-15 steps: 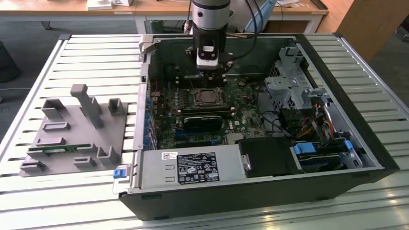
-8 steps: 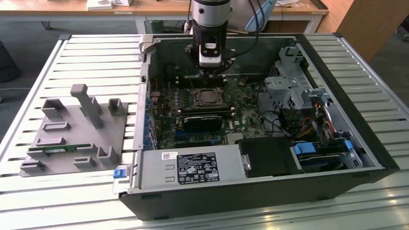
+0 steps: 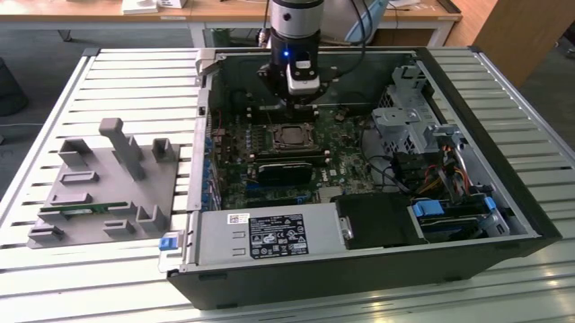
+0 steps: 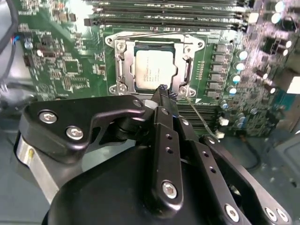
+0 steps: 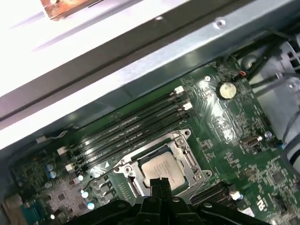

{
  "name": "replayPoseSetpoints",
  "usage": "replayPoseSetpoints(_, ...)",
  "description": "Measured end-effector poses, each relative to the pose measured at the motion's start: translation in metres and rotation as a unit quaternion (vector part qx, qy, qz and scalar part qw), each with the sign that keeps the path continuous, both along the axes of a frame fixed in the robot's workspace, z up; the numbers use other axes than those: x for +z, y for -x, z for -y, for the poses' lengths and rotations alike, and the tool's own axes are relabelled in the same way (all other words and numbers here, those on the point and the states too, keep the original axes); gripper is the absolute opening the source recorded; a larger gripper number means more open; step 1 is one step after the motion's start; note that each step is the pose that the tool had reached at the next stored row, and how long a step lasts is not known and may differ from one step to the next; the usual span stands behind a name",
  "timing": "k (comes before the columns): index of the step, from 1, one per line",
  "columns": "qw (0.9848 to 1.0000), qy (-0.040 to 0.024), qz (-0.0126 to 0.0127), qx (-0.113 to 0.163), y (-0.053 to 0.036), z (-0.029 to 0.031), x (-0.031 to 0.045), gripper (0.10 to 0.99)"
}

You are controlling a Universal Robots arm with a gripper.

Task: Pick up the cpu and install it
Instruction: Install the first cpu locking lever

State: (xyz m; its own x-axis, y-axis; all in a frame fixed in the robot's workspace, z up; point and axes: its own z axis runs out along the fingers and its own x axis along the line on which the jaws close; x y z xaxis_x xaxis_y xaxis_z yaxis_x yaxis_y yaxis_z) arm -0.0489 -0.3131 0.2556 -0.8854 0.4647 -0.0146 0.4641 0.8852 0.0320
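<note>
**CPU seated in socket; gripper closed and empty above it**

The cpu (image 4: 154,70) lies flat inside the socket frame (image 4: 119,70) on the green motherboard (image 4: 70,61), its silver top facing up. In the first wrist view the cpu (image 5: 161,169) sits square within the frame (image 5: 187,157), just beside the bank of long memory slots (image 5: 131,126). In the exterior view the cpu (image 3: 289,136) shows as a pale square near the middle of the board, inside the open computer case (image 3: 503,222).

The gripper (image 4: 161,91) hangs over the socket with its black fingers (image 4: 165,101) pressed together, nothing between them. Their tips stand over the near edge of the chip; whether they touch it I cannot tell. From the exterior view the gripper (image 3: 299,101) stands upright, just behind the socket.

The case rests on a slatted white table (image 3: 134,74). To the exterior view's left lies a grey fixture tray (image 3: 108,182) with upright posts, and a narrow green memory stick (image 3: 85,210) rests in one of its holders. A power supply (image 3: 269,235) fills the near corner of the case.
</note>
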Motion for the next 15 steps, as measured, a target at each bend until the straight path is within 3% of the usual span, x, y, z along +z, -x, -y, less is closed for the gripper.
replayPoseSetpoints(4,0.9993,0.0000,0.0000,0.036,0.0000,0.0000,-0.0004,0.106)
replayPoseSetpoints(7,0.9980,0.0000,0.0000,0.063,0.0000,0.0000,-0.0007,0.106)
replayPoseSetpoints(11,0.9949,0.0000,0.0000,0.100,0.0000,0.0000,-0.0012,0.106)
replayPoseSetpoints(15,0.9907,0.0000,0.0000,0.136,0.0000,0.0000,-0.0017,0.106)
